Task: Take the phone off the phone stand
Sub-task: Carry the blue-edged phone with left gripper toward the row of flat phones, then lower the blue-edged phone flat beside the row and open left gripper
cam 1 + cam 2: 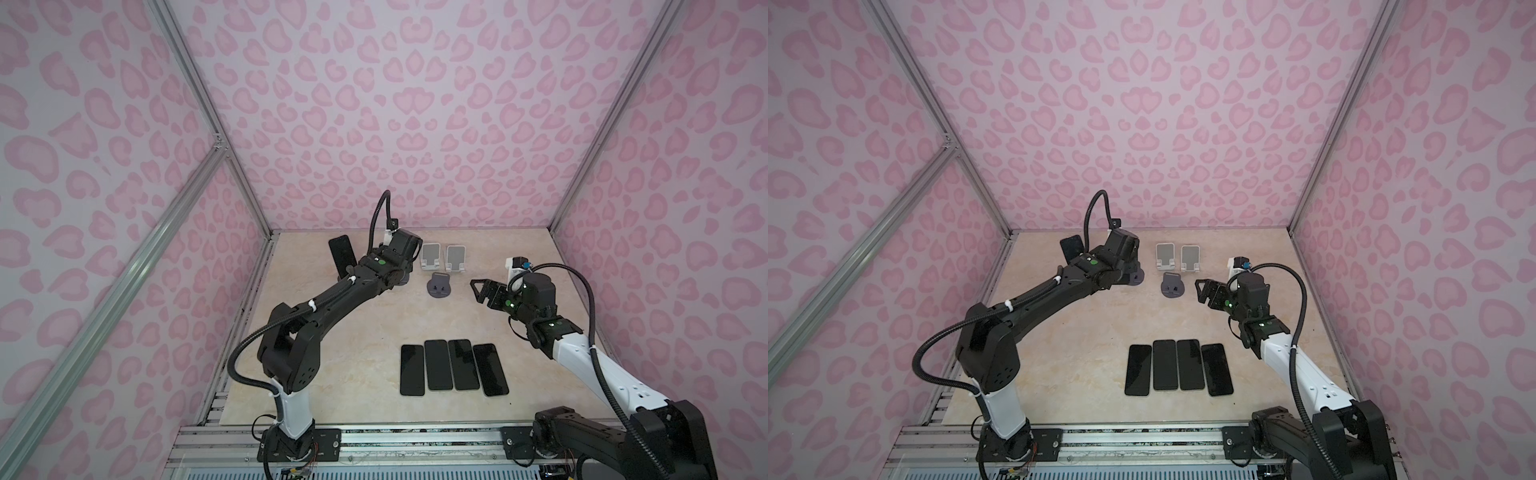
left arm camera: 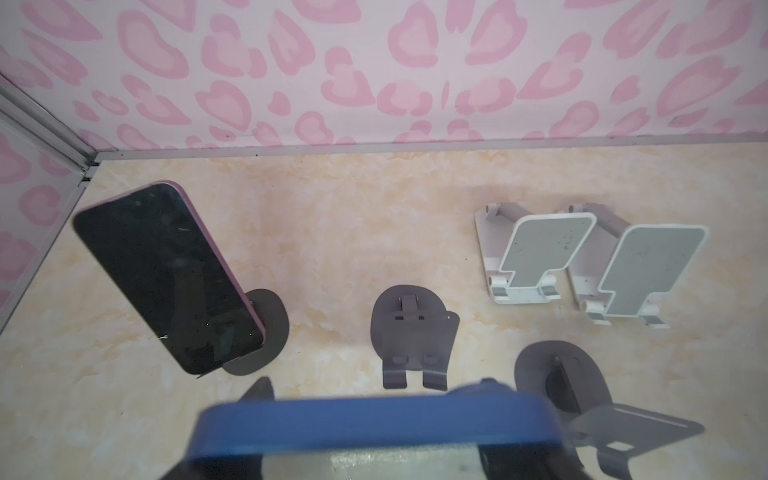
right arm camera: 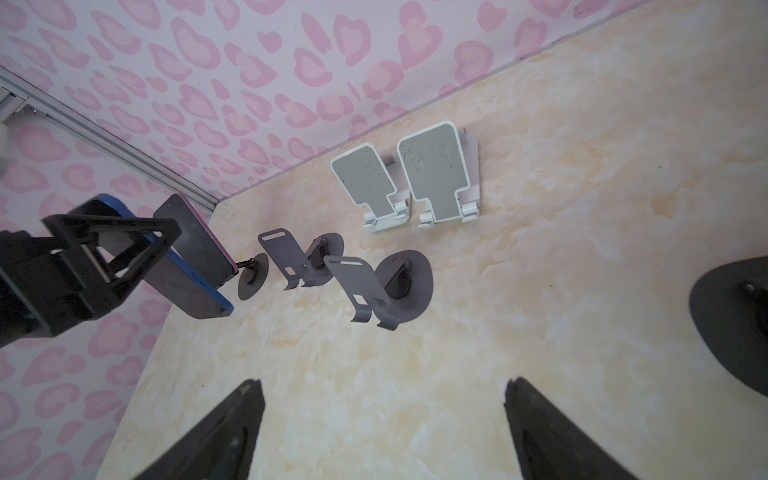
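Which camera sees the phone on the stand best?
The left wrist view: the whole dark phone shows, leaning on its stand. Both top views catch only its upper part; the right wrist view shows it half hidden.

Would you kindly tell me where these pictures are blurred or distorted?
In the left wrist view the blue-cased phone sits close and out of focus, the white stands sharp; in the right wrist view the right gripper is blurred and dark; in both top views the wide lens splays the aluminium posts.

No legible txt, labels or nos. anywhere.
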`<act>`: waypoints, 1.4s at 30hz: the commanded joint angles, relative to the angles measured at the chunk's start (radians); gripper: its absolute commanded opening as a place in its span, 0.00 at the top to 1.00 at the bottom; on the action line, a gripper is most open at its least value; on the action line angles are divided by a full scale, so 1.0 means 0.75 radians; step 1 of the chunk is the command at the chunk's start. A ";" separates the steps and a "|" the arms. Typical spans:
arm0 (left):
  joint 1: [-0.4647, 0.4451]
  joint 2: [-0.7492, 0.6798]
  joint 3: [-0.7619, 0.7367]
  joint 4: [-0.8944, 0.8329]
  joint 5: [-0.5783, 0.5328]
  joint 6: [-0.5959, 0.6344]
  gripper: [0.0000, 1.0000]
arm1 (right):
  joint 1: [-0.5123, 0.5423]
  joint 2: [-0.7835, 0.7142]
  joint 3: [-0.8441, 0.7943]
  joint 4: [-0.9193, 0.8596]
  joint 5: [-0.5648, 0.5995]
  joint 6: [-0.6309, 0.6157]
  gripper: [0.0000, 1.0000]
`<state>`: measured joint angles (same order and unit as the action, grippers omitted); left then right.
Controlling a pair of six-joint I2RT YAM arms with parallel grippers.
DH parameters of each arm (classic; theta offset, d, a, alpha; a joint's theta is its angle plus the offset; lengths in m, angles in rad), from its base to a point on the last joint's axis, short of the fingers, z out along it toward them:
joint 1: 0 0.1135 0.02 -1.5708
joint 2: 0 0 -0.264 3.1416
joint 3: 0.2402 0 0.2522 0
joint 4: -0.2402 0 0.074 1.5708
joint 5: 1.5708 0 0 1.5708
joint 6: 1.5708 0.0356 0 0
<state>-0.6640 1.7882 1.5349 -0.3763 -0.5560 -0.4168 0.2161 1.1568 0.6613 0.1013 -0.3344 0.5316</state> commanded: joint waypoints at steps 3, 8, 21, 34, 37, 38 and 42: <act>-0.008 -0.170 -0.171 0.062 0.036 -0.009 0.35 | 0.015 0.024 0.000 0.048 -0.011 -0.007 0.08; -0.026 -0.377 -0.432 0.031 0.090 -0.068 0.36 | 0.037 0.010 -0.037 0.091 0.019 -0.004 0.10; -0.102 -0.741 -0.806 -0.311 0.320 -0.316 0.39 | 0.280 -0.152 -0.377 0.524 0.465 -0.008 0.14; -0.129 -0.666 -0.838 -0.412 0.462 -0.418 0.40 | 0.319 -0.161 -0.429 0.571 0.608 -0.021 0.14; -0.130 -0.629 -0.845 -0.401 0.479 -0.425 0.41 | 0.319 -0.159 -0.418 0.548 0.607 -0.022 0.14; -0.130 -0.617 -0.846 -0.396 0.491 -0.427 0.41 | 0.319 -0.160 -0.414 0.541 0.610 -0.023 0.14; -0.141 -0.565 -0.840 -0.390 0.529 -0.437 0.41 | 0.319 -0.153 -0.410 0.540 0.612 -0.024 0.14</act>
<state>-0.7639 1.3445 0.8925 -0.6773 -0.1890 -0.7261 0.4553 1.0363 0.3515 0.4946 0.1101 0.5201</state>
